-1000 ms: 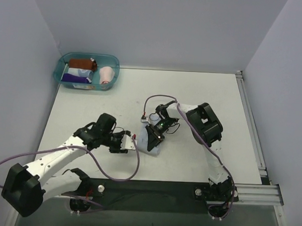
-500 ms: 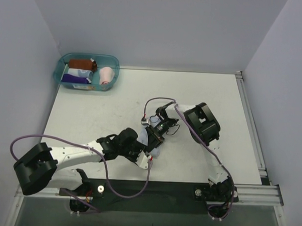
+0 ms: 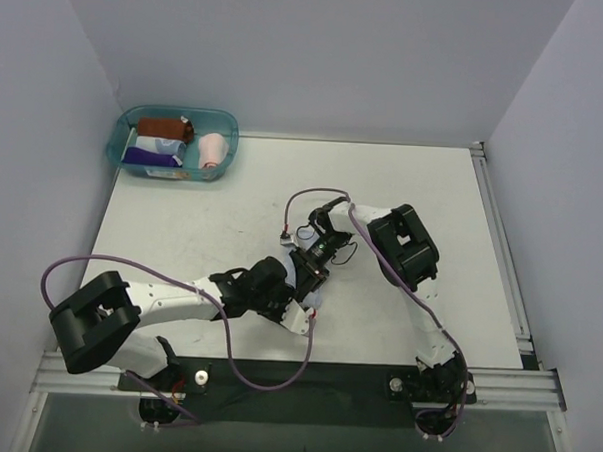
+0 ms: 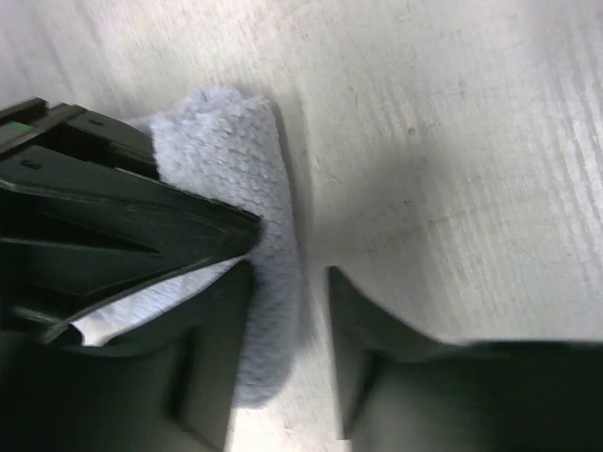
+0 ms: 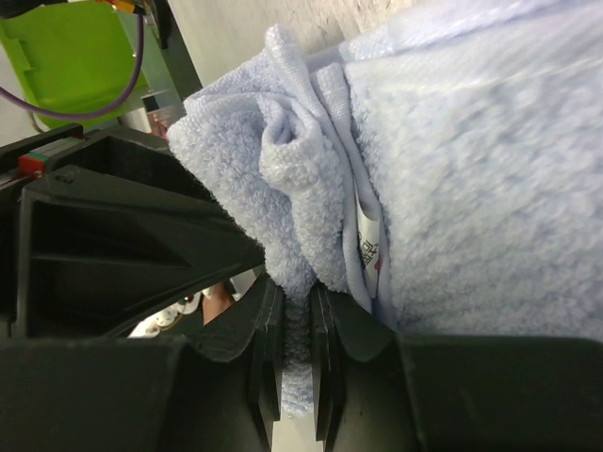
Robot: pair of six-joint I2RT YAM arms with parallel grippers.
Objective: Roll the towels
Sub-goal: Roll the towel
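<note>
Robotics lab cell, plain pale walls [image 3: 319, 47], white table [image 3: 202, 212], aluminium mounting rail [image 3: 515, 380]

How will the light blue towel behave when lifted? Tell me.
Probably floppy: the light blue towel bunches in soft folds where the right hand pinches it. Likely light and grippy, given its fluffy pile. The loose roll may unfurl if released.

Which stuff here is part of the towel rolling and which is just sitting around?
In the job:
- light blue towel, pinched by the right gripper
- left gripper, open at the towel's edge

Lying about:
- teal tub
- brown roll, purple roll and rolled pink towel inside it
</note>
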